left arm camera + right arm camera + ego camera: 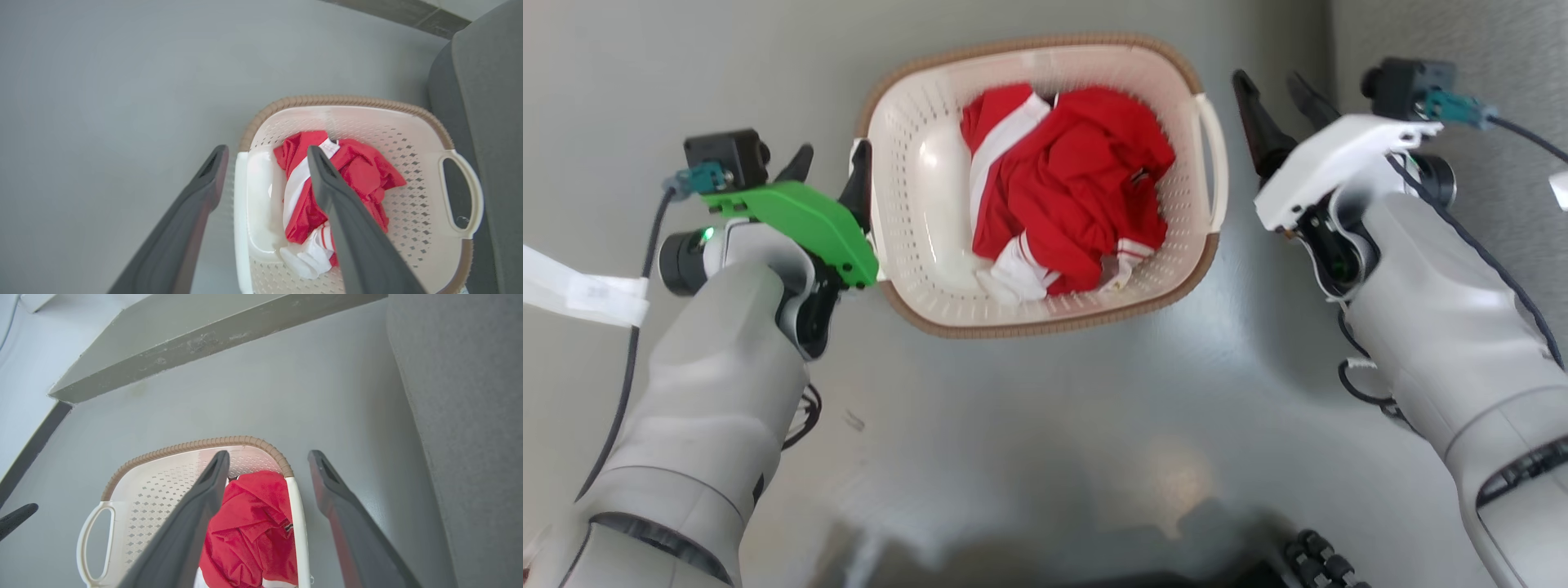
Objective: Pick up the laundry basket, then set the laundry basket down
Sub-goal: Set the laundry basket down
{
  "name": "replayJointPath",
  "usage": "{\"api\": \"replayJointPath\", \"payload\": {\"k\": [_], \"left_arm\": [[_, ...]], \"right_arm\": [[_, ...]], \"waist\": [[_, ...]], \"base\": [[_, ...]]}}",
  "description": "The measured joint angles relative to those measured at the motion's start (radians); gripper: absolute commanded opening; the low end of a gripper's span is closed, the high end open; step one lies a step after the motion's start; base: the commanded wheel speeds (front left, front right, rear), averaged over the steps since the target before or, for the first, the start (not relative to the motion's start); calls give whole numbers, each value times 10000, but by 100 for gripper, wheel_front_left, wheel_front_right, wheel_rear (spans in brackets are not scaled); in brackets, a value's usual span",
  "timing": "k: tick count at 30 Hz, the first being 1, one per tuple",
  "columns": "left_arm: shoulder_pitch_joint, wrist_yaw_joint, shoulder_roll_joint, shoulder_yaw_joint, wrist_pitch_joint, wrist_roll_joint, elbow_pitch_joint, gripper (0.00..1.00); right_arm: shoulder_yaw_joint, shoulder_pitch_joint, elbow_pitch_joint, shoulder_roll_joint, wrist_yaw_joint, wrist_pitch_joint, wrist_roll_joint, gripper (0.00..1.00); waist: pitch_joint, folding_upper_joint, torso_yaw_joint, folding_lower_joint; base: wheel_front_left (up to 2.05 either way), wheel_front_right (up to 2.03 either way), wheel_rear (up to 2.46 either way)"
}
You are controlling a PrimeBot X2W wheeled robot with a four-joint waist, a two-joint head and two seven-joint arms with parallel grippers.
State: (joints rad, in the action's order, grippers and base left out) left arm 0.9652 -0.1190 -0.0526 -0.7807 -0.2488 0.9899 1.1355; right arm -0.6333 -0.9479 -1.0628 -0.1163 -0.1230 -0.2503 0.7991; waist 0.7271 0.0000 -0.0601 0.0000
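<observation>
Judged stiff and light, the laundry basket point(907, 147) is best taken by its side handles point(1215, 163), flanked by the widely spread left hand point(835, 153) and right hand point(1267, 77).

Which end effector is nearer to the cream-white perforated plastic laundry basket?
Left. The left end effector straddles the left handle of the cream-white laundry basket with open fingers; the right end effector hangs apart, beside the right handle.
</observation>
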Motion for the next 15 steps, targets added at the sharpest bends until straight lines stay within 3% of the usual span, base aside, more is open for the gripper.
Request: {"api": "replayJointPath", "payload": {"k": [15], "left_arm": [[-1724,-6,-688,1622,-2,-1135,-2451,100]], "right_arm": [[1762,2260,2399,-278,176,0,-895,100]], "waist": [[-2266,0,-165,0]], "base": [[0,0,0]]}}
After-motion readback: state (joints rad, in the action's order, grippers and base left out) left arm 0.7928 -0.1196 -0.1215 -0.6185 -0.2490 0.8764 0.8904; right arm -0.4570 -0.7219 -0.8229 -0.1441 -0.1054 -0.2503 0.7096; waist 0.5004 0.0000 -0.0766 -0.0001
